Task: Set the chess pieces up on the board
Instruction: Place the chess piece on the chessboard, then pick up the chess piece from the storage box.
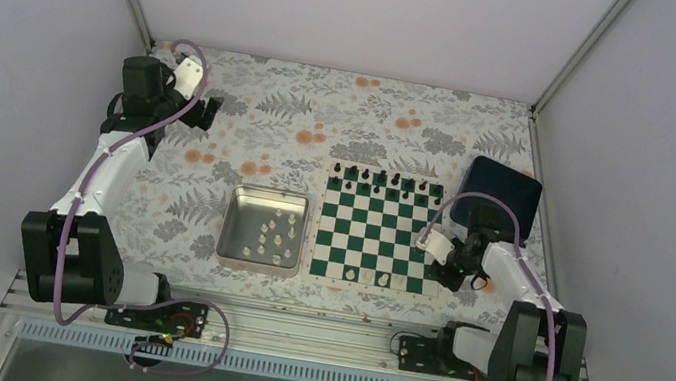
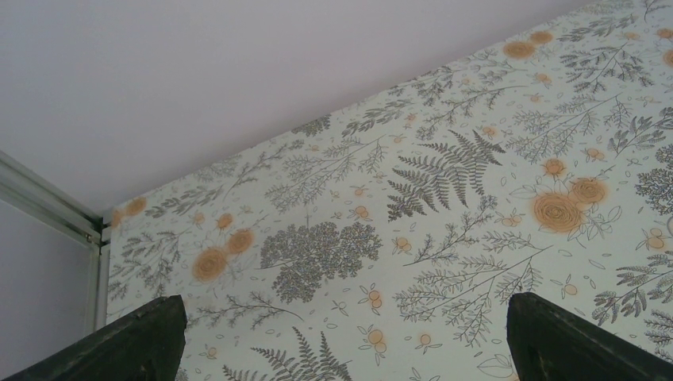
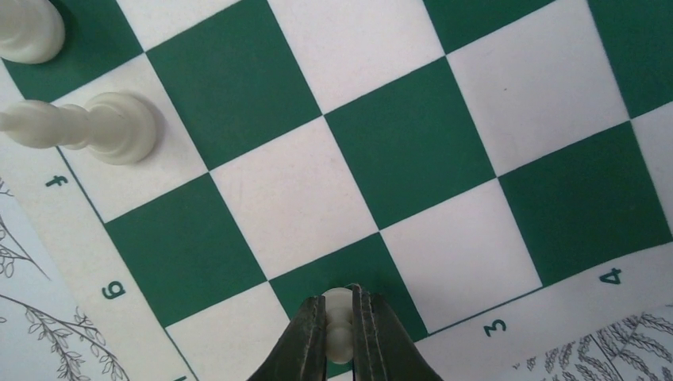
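Observation:
The green and white chessboard [image 1: 375,234] lies right of centre. Several black pieces [image 1: 381,178] stand along its far row, and a few white pieces [image 1: 383,279] stand on its near row. My right gripper [image 3: 340,321] is shut on a small white pawn [image 3: 339,327] over a green square near the board's right edge; in the top view the gripper [image 1: 453,266] sits at the board's near right corner. Two more white pieces [image 3: 111,127] stand at the upper left of the right wrist view. My left gripper [image 2: 345,341] is open and empty over the tablecloth at the far left [image 1: 207,113].
A square silver tray [image 1: 236,226] left of the board holds several white pieces [image 1: 274,235]. A dark blue box [image 1: 500,193] lies behind the right arm. The floral cloth [image 1: 305,115] covers the table, with walls on three sides.

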`<action>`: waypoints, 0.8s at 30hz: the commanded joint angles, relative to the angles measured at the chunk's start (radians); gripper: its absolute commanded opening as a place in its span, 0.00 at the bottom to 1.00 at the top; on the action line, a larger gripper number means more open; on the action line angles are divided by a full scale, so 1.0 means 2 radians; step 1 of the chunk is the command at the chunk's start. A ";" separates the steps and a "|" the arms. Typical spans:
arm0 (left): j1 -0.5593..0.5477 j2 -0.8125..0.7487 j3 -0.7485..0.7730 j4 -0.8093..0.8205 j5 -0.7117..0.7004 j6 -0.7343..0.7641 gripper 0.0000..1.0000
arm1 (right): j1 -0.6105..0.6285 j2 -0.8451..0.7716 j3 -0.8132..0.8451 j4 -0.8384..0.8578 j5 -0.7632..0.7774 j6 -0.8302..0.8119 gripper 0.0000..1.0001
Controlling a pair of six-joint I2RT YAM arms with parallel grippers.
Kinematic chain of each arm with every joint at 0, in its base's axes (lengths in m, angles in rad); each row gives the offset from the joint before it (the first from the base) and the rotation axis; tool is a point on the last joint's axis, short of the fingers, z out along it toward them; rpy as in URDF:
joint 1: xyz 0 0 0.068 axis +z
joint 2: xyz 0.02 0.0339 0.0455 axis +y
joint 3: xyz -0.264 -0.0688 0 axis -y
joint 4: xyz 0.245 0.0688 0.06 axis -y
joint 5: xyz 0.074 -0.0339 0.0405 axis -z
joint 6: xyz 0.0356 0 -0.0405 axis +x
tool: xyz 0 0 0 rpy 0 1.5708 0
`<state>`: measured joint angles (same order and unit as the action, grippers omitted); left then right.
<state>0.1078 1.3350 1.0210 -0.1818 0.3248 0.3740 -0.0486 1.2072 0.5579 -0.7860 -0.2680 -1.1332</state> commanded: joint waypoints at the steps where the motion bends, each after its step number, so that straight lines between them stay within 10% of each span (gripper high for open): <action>1: 0.001 0.001 0.010 0.002 0.005 -0.001 1.00 | -0.005 0.011 0.002 0.000 -0.004 -0.011 0.07; 18: 0.001 0.003 0.012 0.003 0.007 -0.001 1.00 | 0.005 -0.010 0.158 -0.098 -0.058 -0.009 0.37; 24: -0.001 0.001 0.014 0.002 0.006 -0.001 1.00 | 0.131 0.050 0.314 -0.101 -0.080 0.083 0.45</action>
<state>0.1074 1.3365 1.0210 -0.1818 0.3256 0.3740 0.0677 1.2453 1.0500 -0.9775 -0.3641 -1.0985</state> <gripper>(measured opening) 0.999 0.443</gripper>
